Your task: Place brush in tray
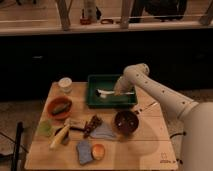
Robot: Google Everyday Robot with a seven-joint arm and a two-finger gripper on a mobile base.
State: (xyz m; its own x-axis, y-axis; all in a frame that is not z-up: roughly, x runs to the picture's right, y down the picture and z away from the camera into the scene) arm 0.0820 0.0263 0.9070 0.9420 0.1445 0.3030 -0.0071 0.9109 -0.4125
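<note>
Fingers of the white arm's gripper are down inside the dark green shallow rectangular plastic tray, right at the handle of the slim white long-handled brush, but whether they are spread or closed on that handle I cannot tell. A small dark marking near the front right corner of the light wooden worktop is too small to read. The brush looks cream-white against the green, a thin straight handle lying flat and crosswise in the tray, with a small rounded pale head at its left end and the rest of the handle running right past the gripper toward the tray's right rim. The tray sits at the back middle of the worktop, and the white jointed arm reaches into it from the right. Just left of the tray stands a small white cup. In front of the cup is a round orange bowl with a dark item lying in it. A round brown bowl sits in front of the tray's right half, with a thin dark-handled utensil lying slantwise just beside it. Near the front left lie a pale green item, a yellow-white banana-like item, a dark brown lumpy item, a flat grey-blue piece, a blue-grey sponge-like block and a small orange round thing touching that block.
</note>
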